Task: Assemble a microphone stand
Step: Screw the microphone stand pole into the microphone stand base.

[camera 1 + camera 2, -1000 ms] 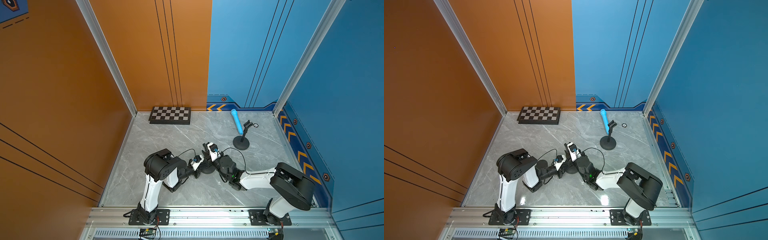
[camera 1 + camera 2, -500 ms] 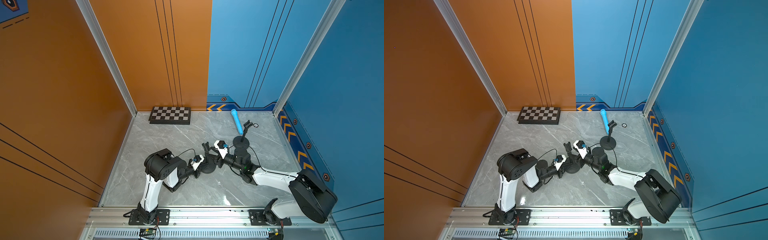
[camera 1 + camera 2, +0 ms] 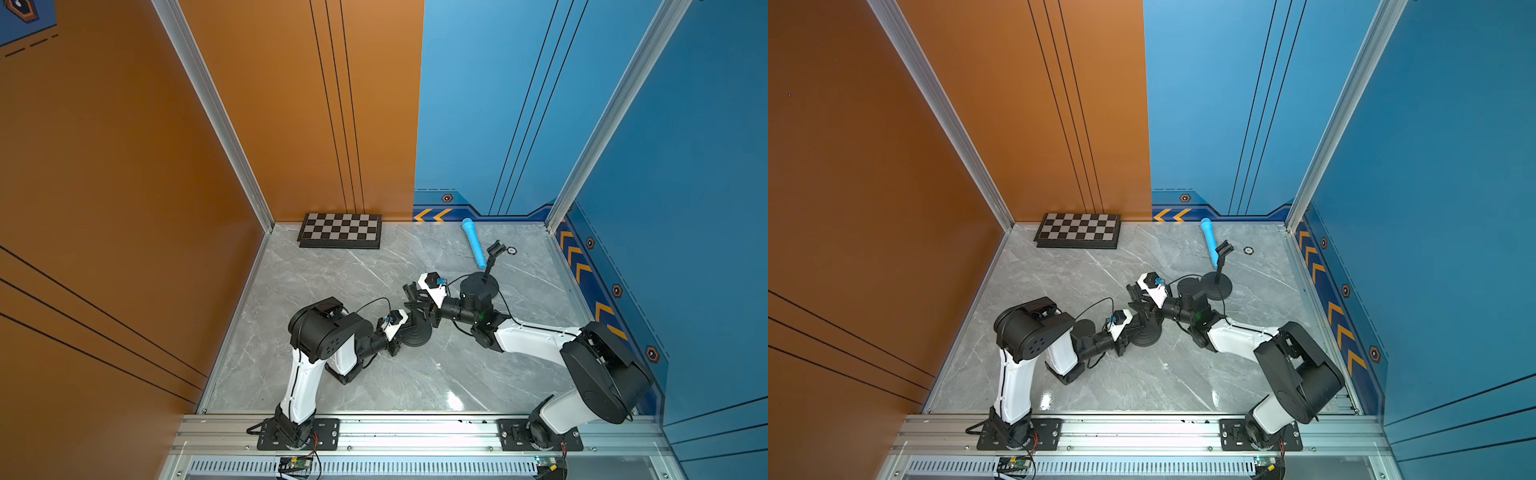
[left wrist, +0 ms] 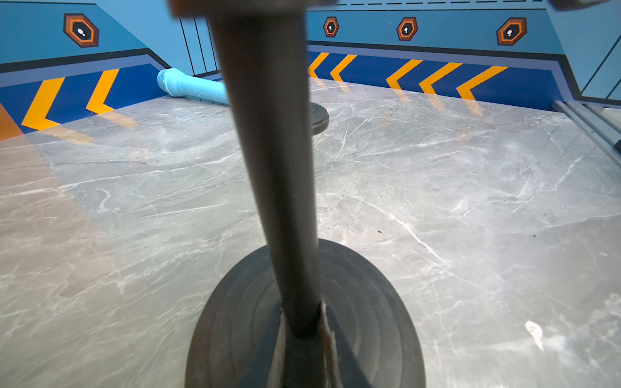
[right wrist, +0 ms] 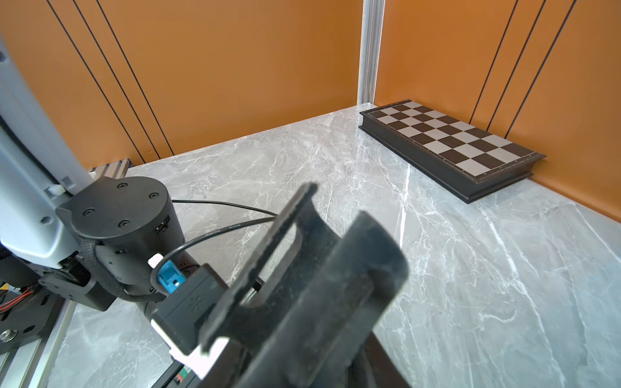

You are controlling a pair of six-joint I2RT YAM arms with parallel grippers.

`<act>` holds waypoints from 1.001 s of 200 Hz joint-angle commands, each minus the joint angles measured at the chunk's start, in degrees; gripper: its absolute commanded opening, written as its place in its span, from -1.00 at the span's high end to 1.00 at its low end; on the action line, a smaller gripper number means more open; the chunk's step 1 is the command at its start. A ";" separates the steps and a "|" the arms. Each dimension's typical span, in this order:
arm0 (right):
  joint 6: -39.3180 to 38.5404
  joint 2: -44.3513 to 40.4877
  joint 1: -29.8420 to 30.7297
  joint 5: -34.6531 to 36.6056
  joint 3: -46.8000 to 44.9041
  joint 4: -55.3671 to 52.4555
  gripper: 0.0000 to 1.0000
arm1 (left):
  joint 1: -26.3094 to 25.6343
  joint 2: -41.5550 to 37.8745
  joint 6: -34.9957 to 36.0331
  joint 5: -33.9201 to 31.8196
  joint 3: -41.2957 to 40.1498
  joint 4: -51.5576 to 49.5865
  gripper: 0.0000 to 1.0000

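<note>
A: Whereabouts of the stand base (image 4: pixel 363 319)?
B: Flat on the marble tabletop (image 3: pixel 332 291), near the middle, between the two arms, with the pole (image 4: pixel 268 134) upright in its centre
A: State of the left gripper (image 4: pixel 304 336)?
B: Clamped on that pole just above the base, pinching it from both sides; plain to see in the left wrist view
A: And the right gripper (image 3: pixel 417 301)?
B: Up by the top of the pole, close to the microphone clip (image 5: pixel 302 268); partly open and closing, though with the right wrist view filled by the blurred clip and no fingertip clearly made out
A: Clip seated on the pole or not?
B: Hard to say from both top views; too dark and crowded at that spot
A: Anything else on the tabletop?
B: Toward the back right, a second stand (image 3: pixel 1223 289), upright, with its own clip on top; near it a blue microphone (image 3: pixel 473 243) lying flat, head toward the back wall; farther right a small ring (image 3: pixel 511 250); against the orange wall at the back, a closed chessboard (image 3: pixel 340 236)
</note>
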 commanded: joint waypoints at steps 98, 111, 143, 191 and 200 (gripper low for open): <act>6.30 1.02 17.98 61.41 -7.87 10.90 1.00 | 1.47 3.34 -0.31 -3.65 -1.29 -11.34 0.61; 9.24 2.84 20.75 69.10 -7.71 11.52 1.00 | 1.47 3.58 -0.52 -3.89 -1.26 -11.32 0.60; 16.22 5.57 22.11 76.19 -7.05 10.50 1.00 | 1.46 4.05 -0.99 -4.20 -1.22 -11.31 0.60; 14.61 4.91 21.82 64.03 -5.85 7.81 0.88 | 1.47 3.70 -0.66 -4.21 -1.37 -11.34 0.60; 12.92 4.41 21.37 59.26 -5.78 7.59 0.76 | 1.50 3.71 -0.57 -4.10 -1.38 -11.28 0.61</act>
